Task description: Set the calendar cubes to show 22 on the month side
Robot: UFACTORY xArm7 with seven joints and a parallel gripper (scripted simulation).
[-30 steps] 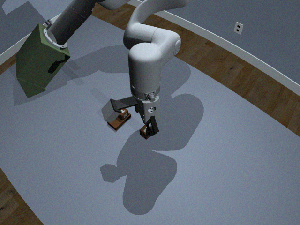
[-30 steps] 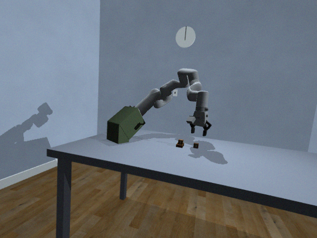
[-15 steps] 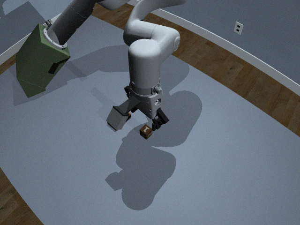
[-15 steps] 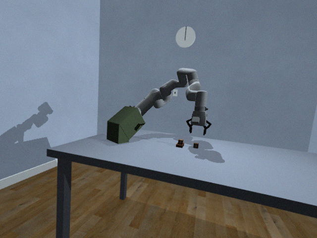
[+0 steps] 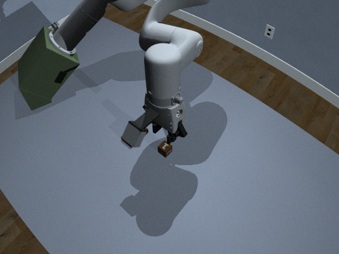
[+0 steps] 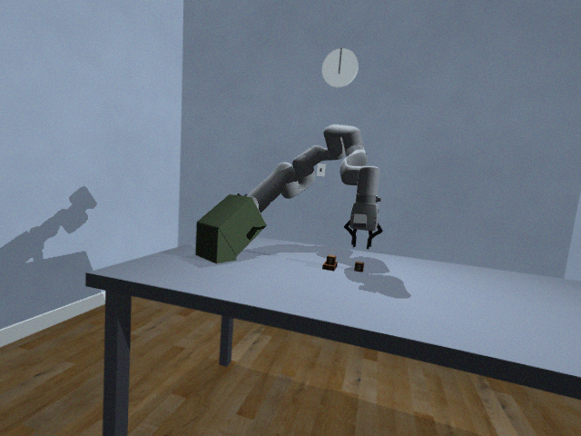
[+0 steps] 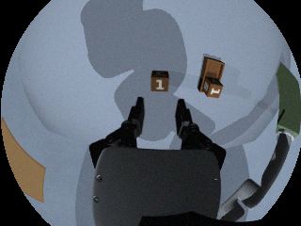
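My gripper (image 5: 163, 135) (image 6: 361, 246) (image 7: 160, 105) is partly open and empty, above the table and over the loose cube. The loose brown cube (image 5: 164, 148) (image 6: 359, 266) (image 7: 160, 83) lies on the table with a white 1 on top. In the wrist view it is squared to the fingers, just beyond their tips. The brown tray (image 6: 329, 268) (image 7: 213, 67) lies flat beside it. The other cube (image 6: 330, 259) (image 7: 213, 88) stands at one end of the tray, 1 on top. In the top view the wrist camera hides nearly all of the tray. Side digits and the month's name are not readable.
The green arm base (image 5: 46, 68) (image 6: 231, 227) (image 7: 289, 96) stands on the table (image 5: 260, 191) (image 6: 234, 282), on the tray's side of the loose cube. The wrist camera (image 5: 134, 134) sticks out from the gripper above the tray's side. The arm's shadow falls across the loose cube.
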